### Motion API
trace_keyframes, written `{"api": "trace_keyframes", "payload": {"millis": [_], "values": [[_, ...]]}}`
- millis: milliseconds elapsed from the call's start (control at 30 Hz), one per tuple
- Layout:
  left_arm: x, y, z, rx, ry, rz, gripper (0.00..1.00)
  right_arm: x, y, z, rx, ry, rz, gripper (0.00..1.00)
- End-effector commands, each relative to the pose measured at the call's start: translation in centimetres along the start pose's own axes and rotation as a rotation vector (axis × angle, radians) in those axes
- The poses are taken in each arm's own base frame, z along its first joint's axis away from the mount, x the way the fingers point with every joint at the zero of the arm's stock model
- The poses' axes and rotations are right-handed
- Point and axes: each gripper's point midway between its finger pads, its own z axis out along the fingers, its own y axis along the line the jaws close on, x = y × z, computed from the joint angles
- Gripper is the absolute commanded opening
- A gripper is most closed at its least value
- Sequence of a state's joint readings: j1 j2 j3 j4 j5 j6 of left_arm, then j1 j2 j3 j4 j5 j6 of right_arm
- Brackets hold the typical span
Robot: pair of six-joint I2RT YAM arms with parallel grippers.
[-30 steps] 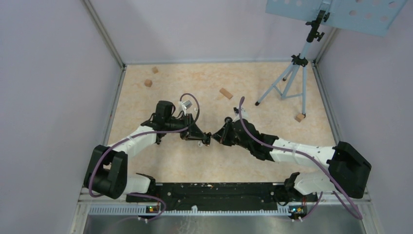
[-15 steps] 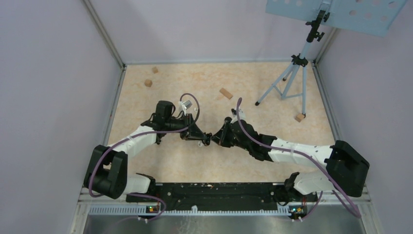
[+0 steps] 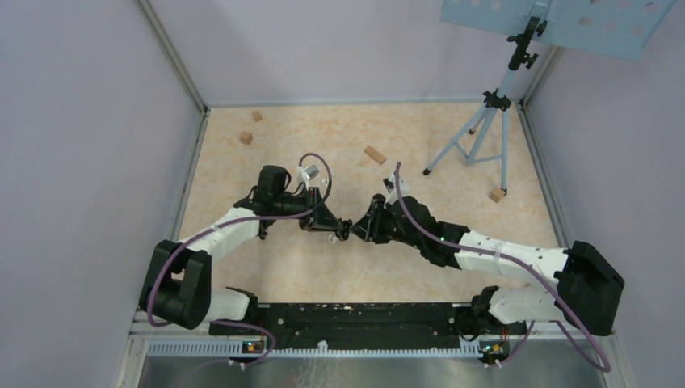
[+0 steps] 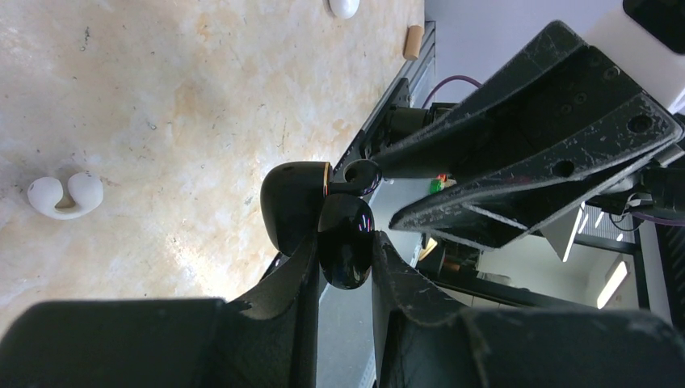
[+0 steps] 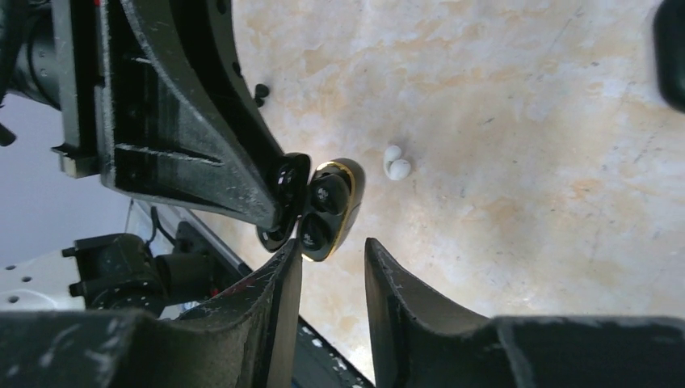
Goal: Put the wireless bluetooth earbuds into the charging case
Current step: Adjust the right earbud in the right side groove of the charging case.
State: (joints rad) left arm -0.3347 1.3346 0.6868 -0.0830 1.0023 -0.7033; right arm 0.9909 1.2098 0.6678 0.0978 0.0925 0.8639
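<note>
I have the left arm [image 3: 234,226] and the right arm [image 3: 485,246] meeting tip to tip over the middle of the counter [image 3: 339,275], a little nearer the near edge than the far one.

My left jaws are clamped on the charging case [image 5: 333,208]. They pinch its glossy black half, and the gold-rimmed half stands open beside it. Two black earbuds [image 5: 329,194] sit side by side in the gold-rimmed half, one above the other in the right wrist view.

My right jaws stand narrowly apart with nothing between them. I see bare counter and part of the black rail at its near edge through the gap. Their tips are just beside the lower end of the case. One tip may be touching it, but I cannot tell.

A white earbud [image 4: 65,196] lies on the counter near the case, apart from it and from both arms. A small black piece [image 5: 260,91] lies beyond the left jaws, too small for me to make out.

Further off, a wooden block [image 3: 497,195] lies by the right edge, just beside a foot of the tripod [image 3: 483,121] in the far right corner. Two more blocks [image 3: 245,137] lie near the far left corner.
</note>
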Motion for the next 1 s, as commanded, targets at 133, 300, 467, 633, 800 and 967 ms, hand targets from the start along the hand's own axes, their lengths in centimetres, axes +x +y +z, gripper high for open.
{"api": "trace_keyframes", "payload": {"millis": [133, 300, 467, 633, 800, 967], "values": [[-0.8, -1.2, -0.2, 0.035, -0.011, 0.063, 0.0, -2.7, 2.0, -0.4, -0.072, -0.012, -0.091, 0.39], [-0.9, -1.2, -0.2, 0.036, -0.012, 0.058, 0.0, -3.1, 3.0, 0.0, -0.121, 0.003, -0.087, 0.41], [-0.9, -1.3, -0.2, 0.036, -0.014, 0.056, 0.0, -3.3, 3.1, 0.5, -0.116, 0.01, -0.089, 0.41], [-0.9, -1.3, -0.2, 0.035, -0.014, 0.056, 0.0, -3.4, 2.4, 0.9, -0.093, -0.003, -0.067, 0.38], [-0.9, -1.2, -0.2, 0.033, -0.013, 0.052, 0.0, -3.5, 2.2, 1.2, -0.083, -0.011, -0.059, 0.35], [-0.8, -1.2, -0.2, 0.035, -0.012, 0.055, 0.0, -3.6, 2.2, 1.6, -0.08, -0.016, -0.045, 0.33]]}}
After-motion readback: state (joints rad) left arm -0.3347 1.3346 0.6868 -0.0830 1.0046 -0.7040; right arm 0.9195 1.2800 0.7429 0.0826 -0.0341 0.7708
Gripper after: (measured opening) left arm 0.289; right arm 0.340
